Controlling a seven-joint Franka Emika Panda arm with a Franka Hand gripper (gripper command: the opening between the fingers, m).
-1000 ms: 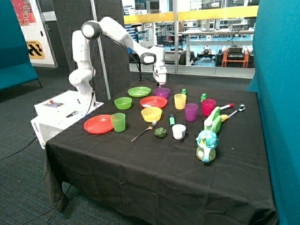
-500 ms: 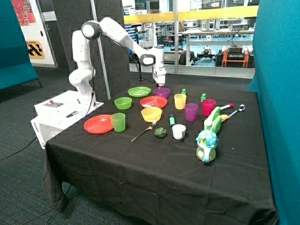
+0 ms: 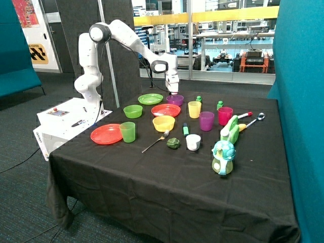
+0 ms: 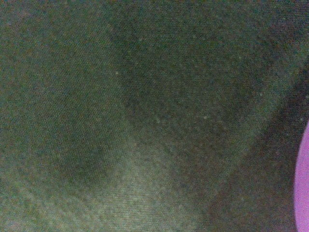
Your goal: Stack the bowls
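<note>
The purple bowl (image 3: 175,99) stands at the back of the black-clothed table, beside the green plate. The yellow bowl (image 3: 163,123) sits nearer the front, just in front of a red plate. The light green bowl (image 3: 133,111) sits apart, toward the robot's base. No bowl is stacked on another. My gripper (image 3: 174,92) points down right at the purple bowl's far rim. The wrist view shows black cloth up close and a sliver of the purple bowl (image 4: 304,183) at one edge.
A green plate (image 3: 150,98) and a red plate (image 3: 166,110) lie next to the purple bowl, and another red plate (image 3: 107,134) lies near the table edge. Cups in green (image 3: 127,131), yellow (image 3: 194,109), purple (image 3: 206,121) and pink (image 3: 225,116), a fork (image 3: 156,141) and toys (image 3: 223,158) crowd the table.
The arm's wrist has sunk slightly and the gripper has settled a little lower at the purple bowl. The bowls have not moved.
</note>
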